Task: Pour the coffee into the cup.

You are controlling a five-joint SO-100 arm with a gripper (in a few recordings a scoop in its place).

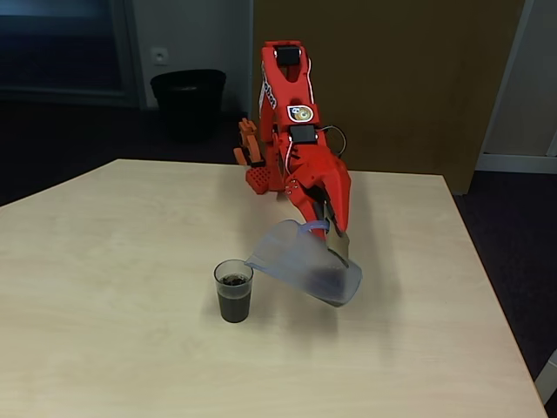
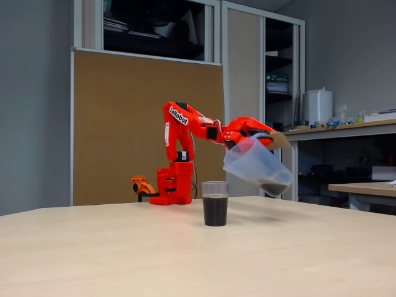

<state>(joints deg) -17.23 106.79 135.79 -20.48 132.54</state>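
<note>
Wood table [image 1: 104, 287]: end effector [image 1: 329, 233] clamped on tilted jug [image 1: 305, 272]; cup [image 1: 233, 291] holds coffee [image 1: 233, 305].

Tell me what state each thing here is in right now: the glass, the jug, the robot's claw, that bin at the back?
cup: upright on the table, largely filled with coffee.
jug: held in the air, tilted, spout toward the cup, a little dark liquid in its lower end.
gripper: shut on the jug's handle side.
arm: stretched out over the table.
bin: upright on the floor behind the table.
</note>
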